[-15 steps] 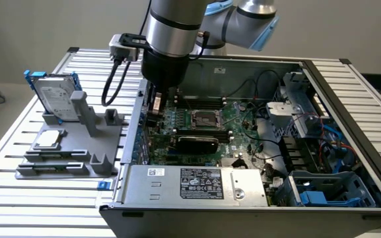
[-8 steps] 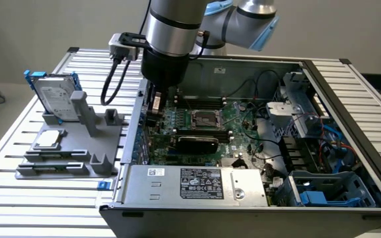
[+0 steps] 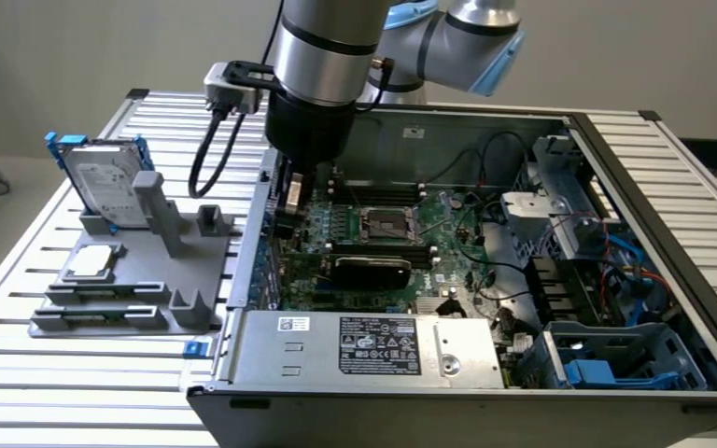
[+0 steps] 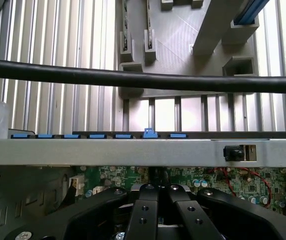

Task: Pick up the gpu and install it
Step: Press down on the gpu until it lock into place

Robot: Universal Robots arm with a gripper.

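Exterior view
Arm: it reached down inside the open computer case (image 3: 657, 187), close to the wall on the exterior view's left.
Gripper (image 3: 294, 210): low over the motherboard (image 3: 458, 233); how its fingers stood could not be told here.
Gpu (image 3: 372, 271): black shroud seated across the motherboard, just beside the gripper, toward the power supply (image 3: 372, 347).
Room: the case wall crowded the gripper on one side; the CPU socket (image 3: 384, 222) lay on the other.
Outside: a grey fixture (image 3: 122, 308) with the hard drive (image 3: 104, 187) stood well apart on the slatted table (image 3: 35, 373).

Wrist view
Gripper (image 4: 157, 200): black fingers (image 4: 143, 215) drawn together over the board, nothing visibly between them.
Edges: the case rim (image 4: 133, 150) ran just beyond the fingers, a black cable (image 4: 143, 80) crossing above.
Gpu: not identifiable here.
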